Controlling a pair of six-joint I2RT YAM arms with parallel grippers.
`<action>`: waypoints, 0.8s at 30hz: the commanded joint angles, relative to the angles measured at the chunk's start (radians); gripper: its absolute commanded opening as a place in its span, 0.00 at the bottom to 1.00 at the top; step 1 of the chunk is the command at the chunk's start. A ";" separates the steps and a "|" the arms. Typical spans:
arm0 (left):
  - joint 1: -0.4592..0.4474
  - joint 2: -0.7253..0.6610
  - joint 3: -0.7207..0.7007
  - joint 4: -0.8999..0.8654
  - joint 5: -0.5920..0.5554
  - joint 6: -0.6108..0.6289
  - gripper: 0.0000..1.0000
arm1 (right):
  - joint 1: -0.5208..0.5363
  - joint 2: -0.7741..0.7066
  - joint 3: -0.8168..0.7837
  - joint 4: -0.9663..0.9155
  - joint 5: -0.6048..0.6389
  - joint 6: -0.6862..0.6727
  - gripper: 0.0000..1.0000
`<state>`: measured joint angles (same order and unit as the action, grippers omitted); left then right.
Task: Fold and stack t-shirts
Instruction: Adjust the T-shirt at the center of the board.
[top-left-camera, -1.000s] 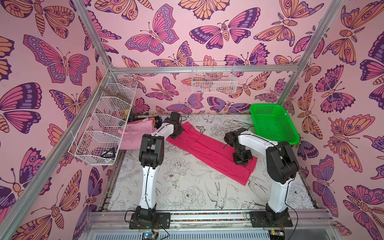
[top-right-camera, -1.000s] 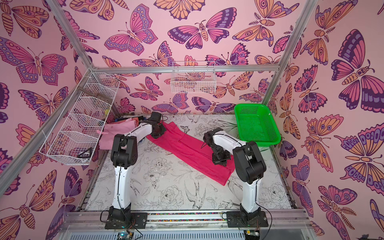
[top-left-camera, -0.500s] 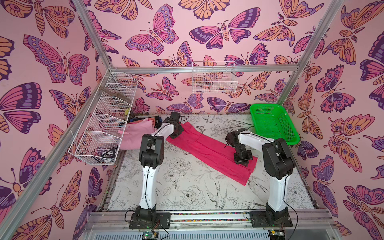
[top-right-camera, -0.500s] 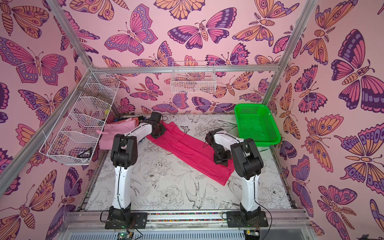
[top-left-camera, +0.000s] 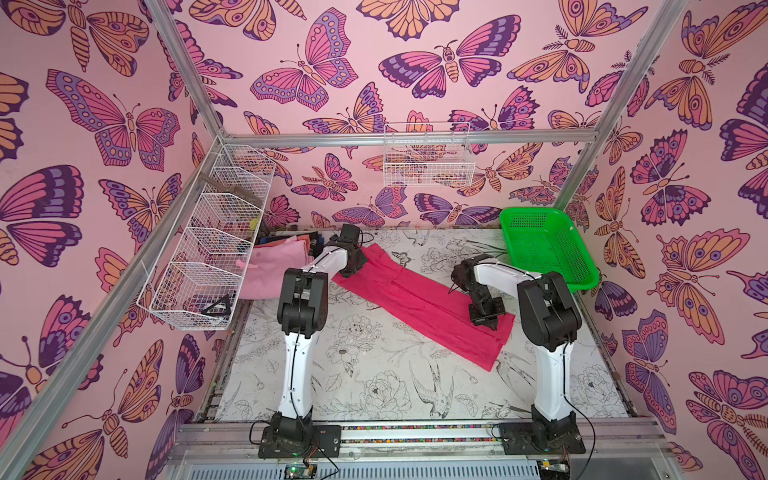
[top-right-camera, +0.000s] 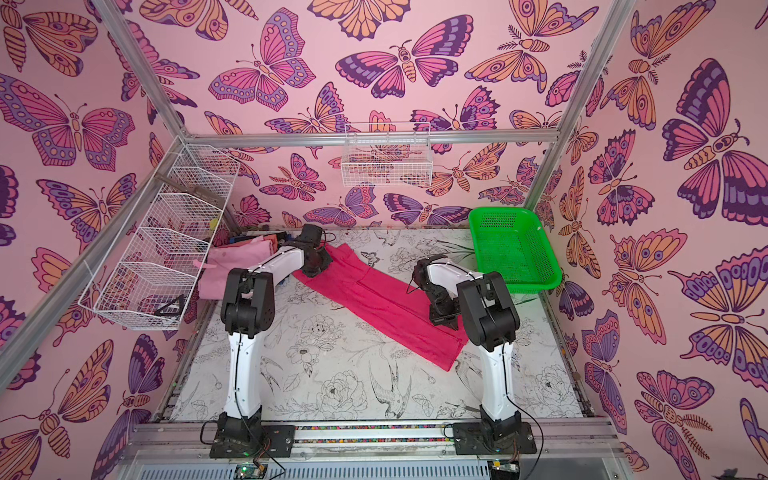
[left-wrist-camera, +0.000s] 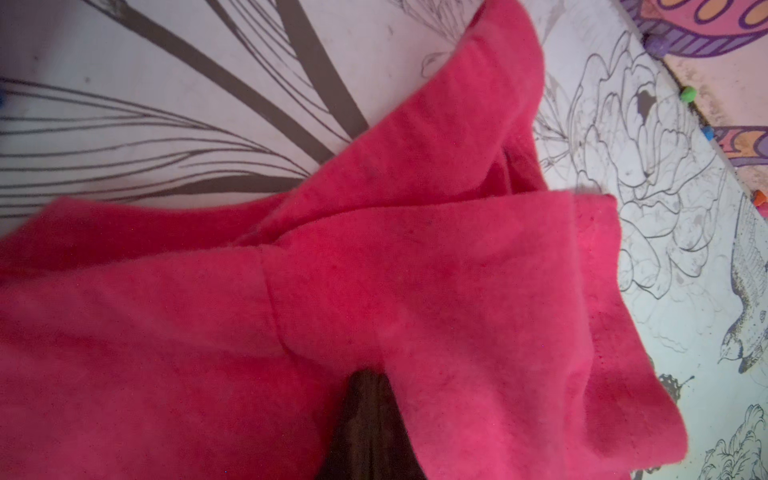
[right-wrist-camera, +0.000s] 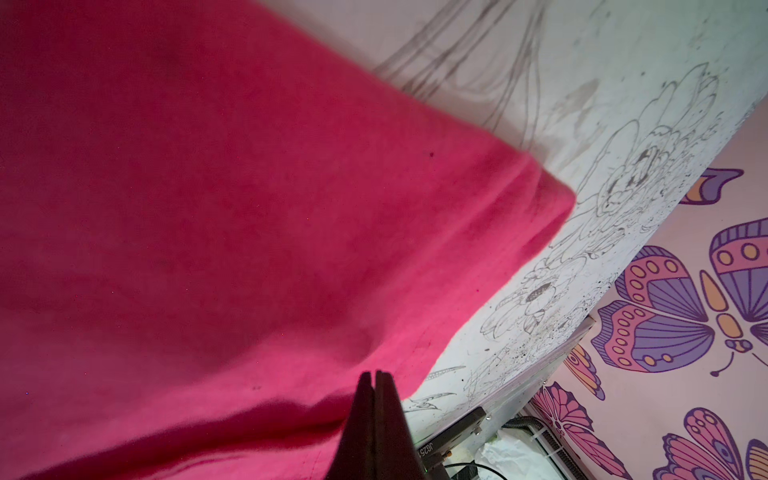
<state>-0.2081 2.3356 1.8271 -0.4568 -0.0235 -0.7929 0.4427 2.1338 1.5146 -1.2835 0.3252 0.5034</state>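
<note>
A crimson t-shirt, folded into a long strip, lies diagonally across the table in both top views. My left gripper is at its far left end, shut on the cloth by a sleeve. My right gripper points down by the strip's far right corner. Its jaws are pressed together on the shirt's edge. A light pink t-shirt lies at the back left. Orange and dark cloth shows behind it.
A green mesh basket stands at the back right, close behind the right arm. White wire baskets hang along the left wall, and one more on the back wall. The flower-printed table stretches in front of the shirt.
The right arm's big elbow joint has drifted slightly left and back, while its gripper stays at the same corner of the shirt. The left arm and the shirt have not moved.
</note>
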 joint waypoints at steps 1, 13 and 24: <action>-0.009 0.052 -0.034 -0.085 0.029 0.009 0.00 | -0.017 0.042 0.021 -0.033 0.002 -0.016 0.00; -0.005 0.084 0.003 -0.082 0.040 0.012 0.00 | -0.023 0.109 -0.001 -0.013 -0.083 -0.031 0.00; -0.002 0.153 0.088 -0.083 0.074 -0.002 0.00 | 0.002 0.083 -0.058 -0.023 -0.132 -0.029 0.00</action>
<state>-0.2081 2.3947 1.9255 -0.4759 0.0166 -0.7937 0.4290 2.1906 1.4914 -1.3457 0.2871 0.4740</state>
